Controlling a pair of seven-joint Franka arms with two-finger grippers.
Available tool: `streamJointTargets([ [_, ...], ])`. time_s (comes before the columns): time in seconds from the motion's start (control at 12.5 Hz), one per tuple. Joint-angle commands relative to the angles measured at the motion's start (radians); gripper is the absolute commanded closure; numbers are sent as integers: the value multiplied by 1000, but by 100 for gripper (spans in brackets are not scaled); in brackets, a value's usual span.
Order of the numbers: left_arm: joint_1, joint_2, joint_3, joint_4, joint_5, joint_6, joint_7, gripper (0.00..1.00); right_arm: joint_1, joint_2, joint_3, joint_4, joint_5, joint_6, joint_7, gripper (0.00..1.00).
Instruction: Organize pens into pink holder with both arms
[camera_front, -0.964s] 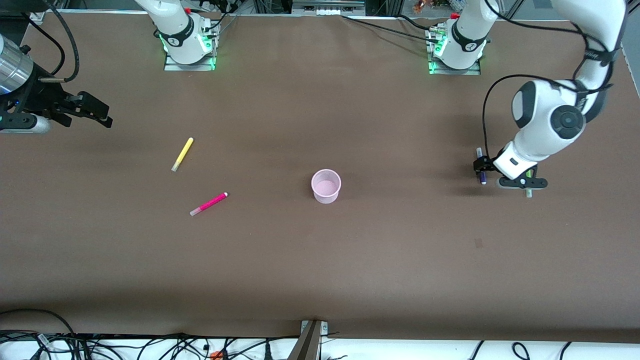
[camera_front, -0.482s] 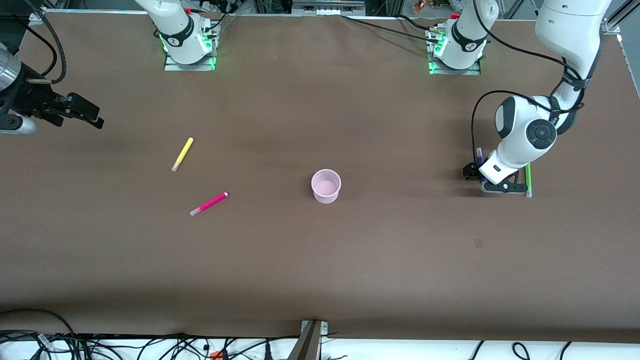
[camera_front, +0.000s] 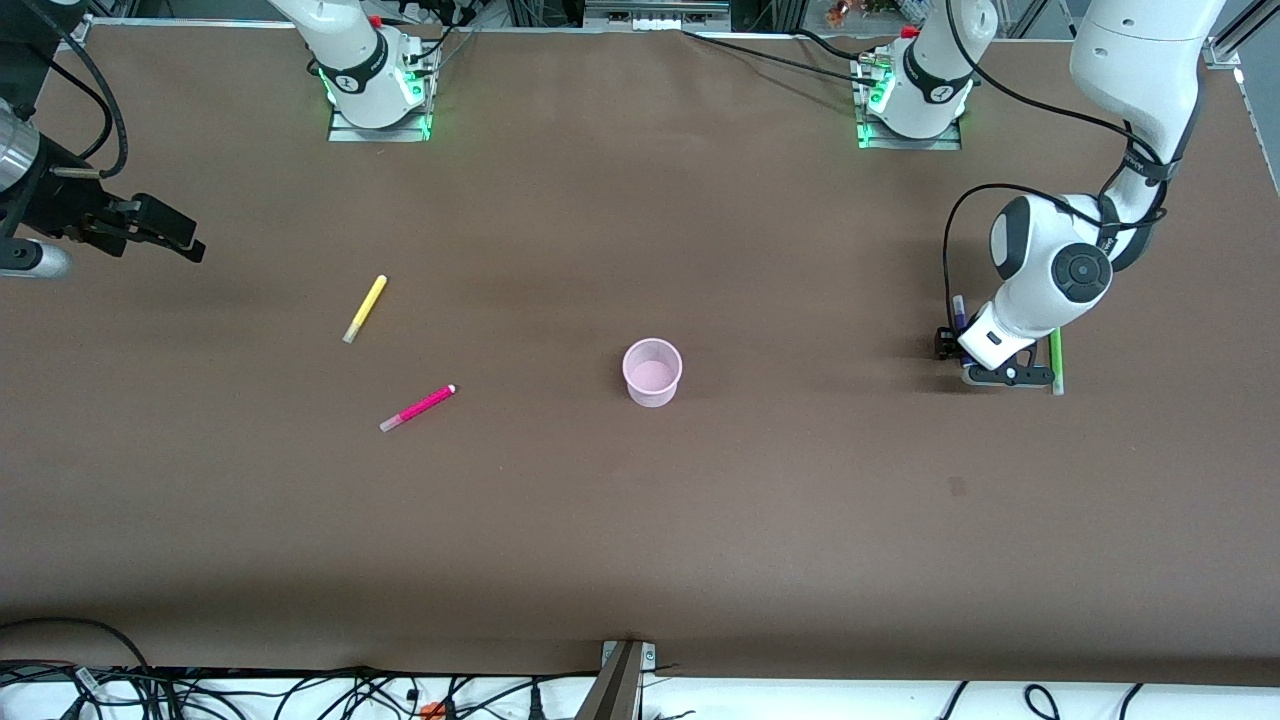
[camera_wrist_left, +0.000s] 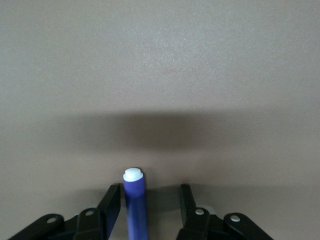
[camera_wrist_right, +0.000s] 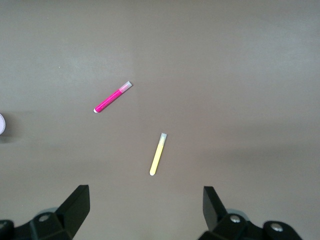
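The purple pen (camera_front: 958, 304) lies on the table at the left arm's end. My left gripper (camera_front: 948, 345) is down at the table with its open fingers either side of this pen (camera_wrist_left: 135, 200); the pen rests against one finger (camera_wrist_left: 114, 202), with a gap to the other. The green pen (camera_front: 1055, 356) lies beside the left hand. The yellow pen (camera_front: 365, 308) and the magenta-pink pen (camera_front: 417, 407) lie toward the right arm's end, and both show in the right wrist view (camera_wrist_right: 157, 154) (camera_wrist_right: 112, 97). The pink holder (camera_front: 652, 372) stands upright mid-table. My right gripper (camera_front: 165, 235) hangs open and empty.
Both arm bases (camera_front: 378, 85) (camera_front: 912, 95) stand at the table's edge farthest from the front camera. Cables run along the near edge (camera_front: 300, 690). The brown tabletop (camera_front: 640, 540) is bare near the front camera.
My left gripper has shifted off the green pen and settled around the purple pen. My right gripper has drifted slightly outward toward its end of the table.
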Motion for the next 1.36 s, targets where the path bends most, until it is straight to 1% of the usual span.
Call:
streamJointTargets([
  [0.0,4,19,12,34,33,-12,10,55,16,3,-2,32,15,-36,-13,0],
  [0.08,4,19,18,36,53,-12,9,63,15,10,-2,32,15,-63,-12,0],
  [0.16,4,21,18,36,57,-12,9,79,21,36,-1,19,15,-103,-1,0],
  [0.24,2,18,18,37,59,-14,9,100,29,57,-2,30,9,-148,0,0],
  [0.32,1,18,18,45,59,-21,9,100,30,67,-2,21,13,-133,13,0],
  [0.4,1,15,18,65,59,-53,7,100,41,99,-2,18,15,-111,31,0],
  [0.48,1,6,17,97,59,-110,6,100,59,142,-1,18,18,-82,118,0],
  [0.64,1,-16,10,215,57,-324,1,100,114,223,-1,18,18,-12,328,1],
  [0.72,-2,-16,7,299,54,-453,6,100,128,269,-1,18,19,29,414,1],
  [0.8,-10,-14,6,371,44,-565,9,100,148,312,-1,18,40,71,484,1],
  [0.88,-21,-10,1,443,40,-655,10,100,162,355,-1,18,95,114,540,1],
  [0.96,-28,-10,-22,501,40,-725,10,100,168,404,-1,18,132,169,591,1],
  [1.04,-27,-10,-49,546,30,-766,12,100,180,450,-1,18,152,229,627,1],
  [1.12,-24,-11,-84,580,-17,-776,12,100,200,494,-1,18,172,281,667,1],
  [1.2,-18,-10,-110,598,-98,-775,26,100,217,537,-1,18,180,333,721,1],
  [1.28,-16,-10,-130,602,-219,-762,85,100,228,574,-1,18,180,378,758,1],
])
